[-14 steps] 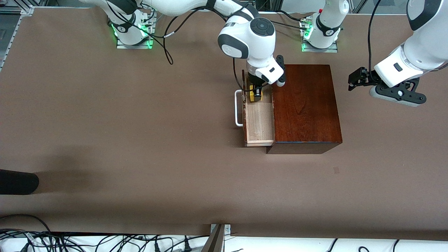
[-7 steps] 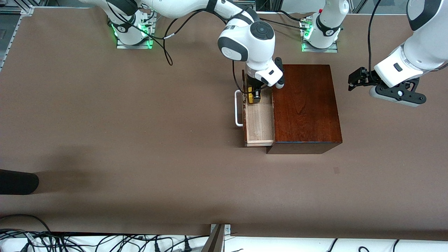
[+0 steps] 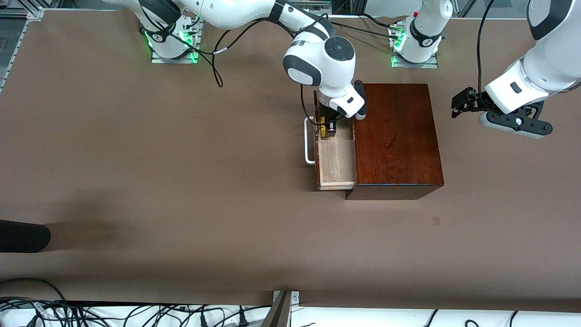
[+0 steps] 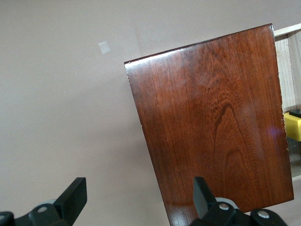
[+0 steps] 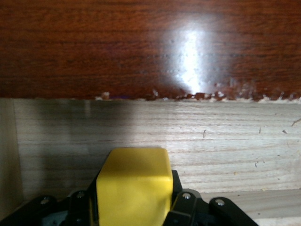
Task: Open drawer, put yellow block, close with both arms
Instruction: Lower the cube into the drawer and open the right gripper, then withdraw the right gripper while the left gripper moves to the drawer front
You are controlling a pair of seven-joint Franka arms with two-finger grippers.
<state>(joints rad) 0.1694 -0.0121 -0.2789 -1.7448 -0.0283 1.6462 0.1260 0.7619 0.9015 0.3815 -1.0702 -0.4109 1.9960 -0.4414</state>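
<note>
The drawer (image 3: 336, 156) stands open at frame centre — the right tool (image 3: 327, 126), clamped on the yellow block (image 3: 323, 126), is low inside it, release pending; the left tool (image 3: 459, 103), spread wide, waits at upper right

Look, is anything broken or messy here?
A little. The dark wooden box has a chipped, ragged edge just above the open drawer. Otherwise it is tidy: the right tool holds the yellow block low inside the drawer.
</note>
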